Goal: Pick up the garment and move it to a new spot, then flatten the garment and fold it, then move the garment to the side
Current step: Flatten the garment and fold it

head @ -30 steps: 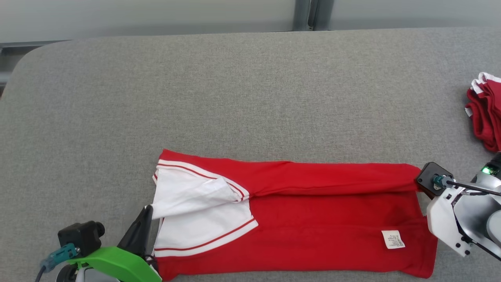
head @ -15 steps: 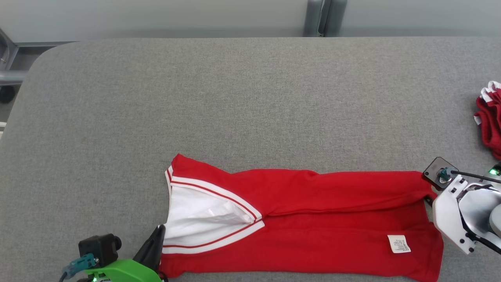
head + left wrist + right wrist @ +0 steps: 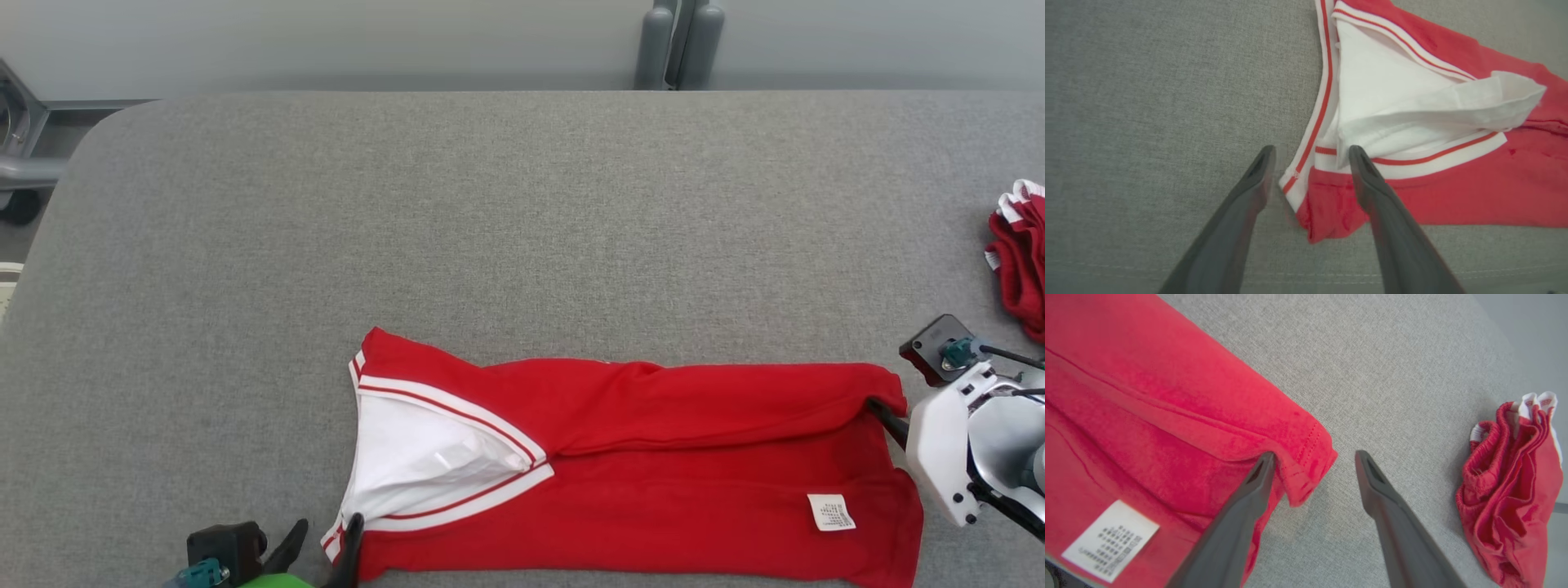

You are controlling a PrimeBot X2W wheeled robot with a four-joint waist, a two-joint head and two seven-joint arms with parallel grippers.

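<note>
The garment is a red shirt with white, red-striped trim, folded lengthwise and lying flat near the table's front edge. Its white label faces up at the right end. My left gripper is open, and the garment's trimmed corner lies on the table between its fingers. In the head view that gripper is at the bottom left. My right gripper is open too, astride the hem corner of the garment. One of its fingers is tucked under the fold.
The grey padded table stretches wide behind the garment. A second, crumpled red garment lies at the right edge, also in the right wrist view. Grey posts stand behind the table, and a grey frame at far left.
Both grippers have opened and let go of the garment's ends, and the cloth has settled on the table. The left arm has drawn back toward the bottom edge. The camera has shifted.
</note>
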